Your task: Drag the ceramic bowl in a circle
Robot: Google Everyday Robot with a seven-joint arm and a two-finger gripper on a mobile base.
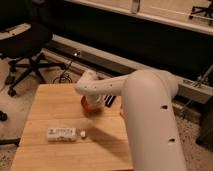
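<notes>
Bowl: one glossy red-orange ceramic bowl (90, 106), upright, round, no long axis, mid-table on wooden table (50, 102).
Gripper: gripper (96, 102) over bowl, fingers closed.
Others: one white packet (61, 133), one small white piece (83, 134).
</notes>
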